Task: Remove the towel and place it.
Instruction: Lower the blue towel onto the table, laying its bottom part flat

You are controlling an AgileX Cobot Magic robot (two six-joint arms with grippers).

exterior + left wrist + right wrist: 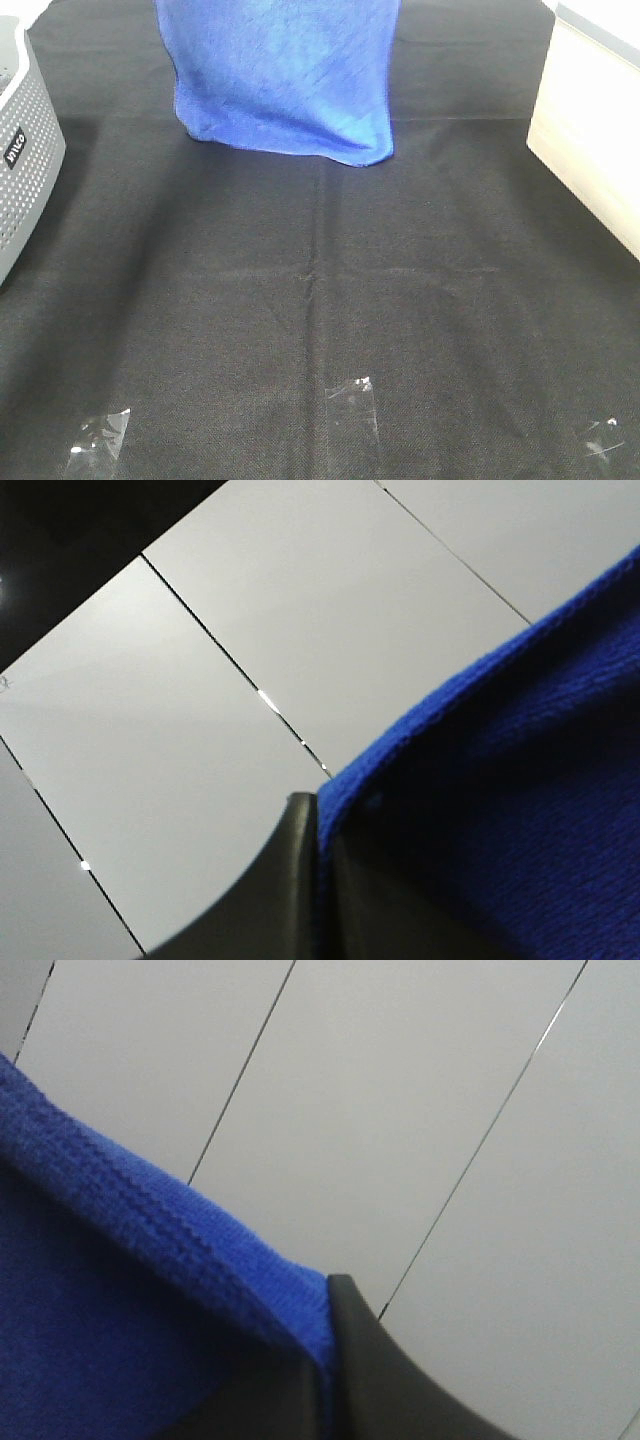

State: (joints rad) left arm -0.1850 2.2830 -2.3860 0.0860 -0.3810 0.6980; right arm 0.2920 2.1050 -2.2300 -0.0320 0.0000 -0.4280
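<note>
The royal-blue towel (285, 75) hangs down at the back middle of the high view, its lower edge touching or just above the black table cloth (320, 300). Both grippers are out of the high view, above its top edge. In the left wrist view the left gripper (318, 825) is shut on the towel's stitched edge (500, 780). In the right wrist view the right gripper (328, 1330) is shut on the towel's other top edge (150, 1290). Both wrist cameras look at pale panels beyond the towel.
A grey perforated basket (25, 150) stands at the left edge. A cream box or cabinet (590, 130) stands at the right edge. Clear tape strips (355, 400) lie near the front of the black cloth.
</note>
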